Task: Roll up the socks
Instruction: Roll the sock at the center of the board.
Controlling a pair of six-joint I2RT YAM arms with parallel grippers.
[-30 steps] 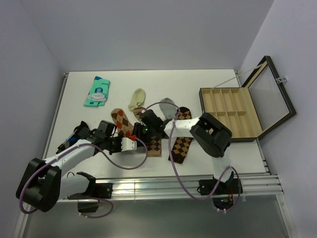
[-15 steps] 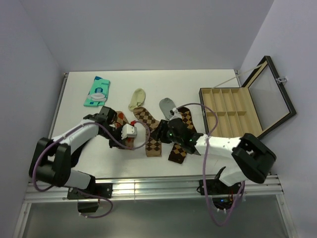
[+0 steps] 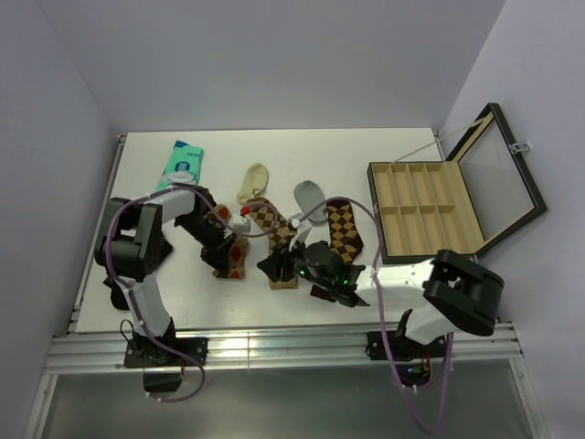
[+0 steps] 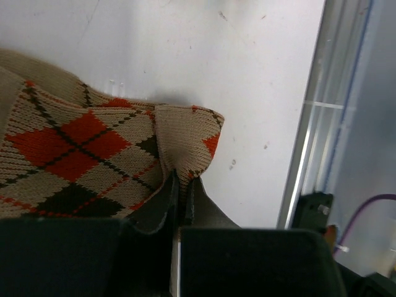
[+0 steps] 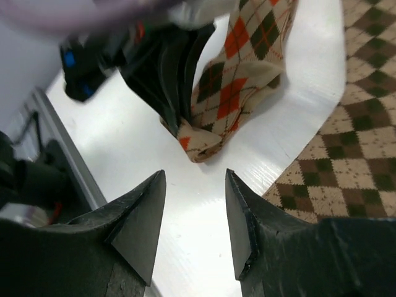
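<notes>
Lowest in the overhead view, right gripper [image 3: 269,267] raised above the white table [image 3: 137,302], fingers spread wide with nothing between them; in the right wrist view, aimed at bare tabletop between two socks. Just left of it, left gripper [image 3: 228,249], fingers pressed together and pinching the folded end of the red-orange sock [image 3: 234,271]; in the left wrist view, clamped on a doubled-over flap of knit, metal rail [image 4: 309,154] at the right of that frame. Red-orange sock bunched short, long axis roughly up-down in the overhead frame, pinched end toward the bottom. Next to the right, tan sock [image 3: 274,233] flat and full length, long axis up-down with a slight lean, brown toe toward the top, cuff toward the bottom beside the right gripper. Further right, dark brown sock [image 3: 342,229], lower part hidden under the right arm. Higher up, teal packet [image 3: 180,168] at upper left, open compartment box [image 3: 428,212] at right with lid raised. Beyond, plain pale lilac walls [image 3: 274,64] on three sides.
</notes>
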